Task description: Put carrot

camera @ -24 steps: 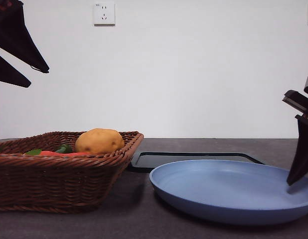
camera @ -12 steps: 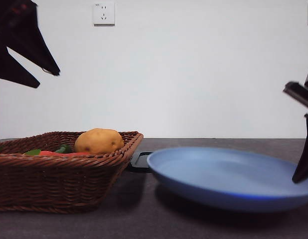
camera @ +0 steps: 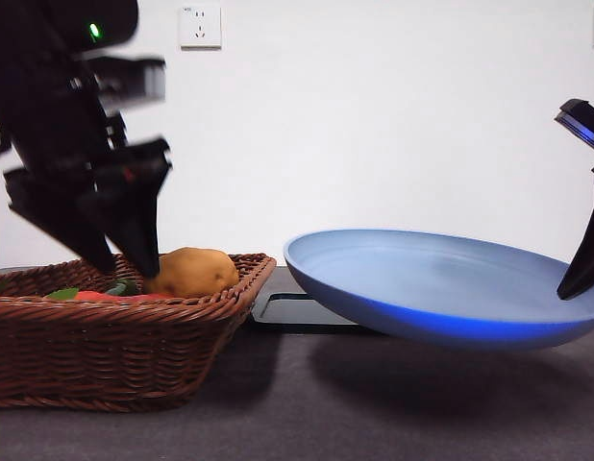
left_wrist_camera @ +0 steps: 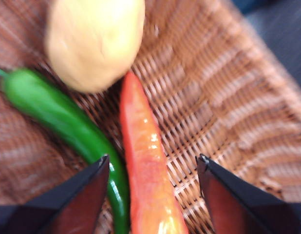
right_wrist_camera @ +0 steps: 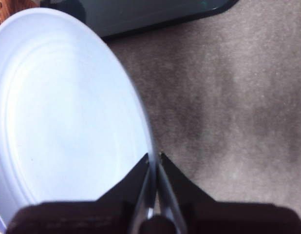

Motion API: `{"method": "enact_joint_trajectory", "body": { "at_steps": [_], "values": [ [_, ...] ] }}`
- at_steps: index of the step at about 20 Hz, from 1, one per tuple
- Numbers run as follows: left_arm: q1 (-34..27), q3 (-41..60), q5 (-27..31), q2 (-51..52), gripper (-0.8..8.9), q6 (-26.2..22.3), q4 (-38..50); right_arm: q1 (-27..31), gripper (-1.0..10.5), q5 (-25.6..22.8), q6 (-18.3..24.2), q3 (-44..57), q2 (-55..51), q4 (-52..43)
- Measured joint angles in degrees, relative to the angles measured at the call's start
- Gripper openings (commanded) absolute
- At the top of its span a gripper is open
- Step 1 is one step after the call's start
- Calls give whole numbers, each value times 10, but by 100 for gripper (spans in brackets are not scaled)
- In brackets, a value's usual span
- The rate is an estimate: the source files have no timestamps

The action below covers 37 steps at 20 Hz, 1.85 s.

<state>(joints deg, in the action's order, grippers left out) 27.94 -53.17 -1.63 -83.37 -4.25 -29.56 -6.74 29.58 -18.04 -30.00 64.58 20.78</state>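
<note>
While the front view gives me only a thin orange-red strip of the carrot point(camera: 110, 297) behind the rim of the wicker basket point(camera: 114, 355), my left wrist view shows more of it along the weave, between a green pepper point(left_wrist_camera: 58, 117) and bare wicker, tip by the blurred potato point(left_wrist_camera: 94, 41). The left end effector point(left_wrist_camera: 153, 170) hangs over it, jaws apart, touching nothing. The right end effector point(right_wrist_camera: 154, 163) is clamped on the rim of the blue plate point(camera: 441, 288), held tilted clear of the desk point(camera: 307, 413) at frame right. The carrot's leafy end is cut off.
</note>
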Motion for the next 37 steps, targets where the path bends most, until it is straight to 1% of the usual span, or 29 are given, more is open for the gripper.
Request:
{"method": "enact_joint_trajectory", "body": {
  "at_steps": [5, 9, 10, 13, 15, 20, 23, 24, 26, 28, 30, 31, 32, 33, 34, 37],
  "values": [
    [0, 0, -1, -68, 316, -15, 12, 0, 4, 0, 0, 0, 0, 0],
    [1, -1, -2, -83, 306, -17, 14, 0, 4, -2, 0, 0, 0, 0],
    [1, -1, -2, -83, 280, -17, 14, 0, 4, -2, 0, 0, 0, 0],
    [2, -1, -4, -83, 125, -17, 14, 0, 4, -2, 0, 0, 0, 0],
    [2, -2, -4, -83, 99, -17, 12, 0, 4, -2, 0, 0, 0, 0],
    [2, -49, -2, -84, 99, -17, -55, 0, 4, -2, 0, 0, 0, 0],
    [2, -108, -5, -83, 99, -17, -100, 0, 4, -2, 0, 0, 0, 0],
    [2, -131, -15, -82, 99, -17, -119, 0, 4, -2, 0, 0, 0, 0],
    [2, -181, -64, -78, 99, -17, -154, 0, 4, -2, 0, 0, 0, 0],
    [4, -227, -151, -73, 99, -11, -162, 0, 4, -2, 0, 0, 0, 0],
    [17, -253, -266, -71, 99, -1, -126, 0, 4, -2, 0, 0, 0, 0],
    [33, -253, -324, -71, 99, 10, -91, 0, 4, -2, 0, 0, 0, 0],
    [52, -252, -349, -71, 99, 18, -64, 0, 4, -2, 0, 0, 0, 0],
    [76, -252, -345, -71, 99, 21, -35, 0, 4, -2, 0, 0, 0, 0],
    [101, -252, -320, -71, 99, 24, -10, 0, 4, -2, 0, 0, 0, 0],
    [172, -252, -201, -85, 99, 24, 16, 0, 4, -2, 0, 0, 0, 0]
  ]
}}
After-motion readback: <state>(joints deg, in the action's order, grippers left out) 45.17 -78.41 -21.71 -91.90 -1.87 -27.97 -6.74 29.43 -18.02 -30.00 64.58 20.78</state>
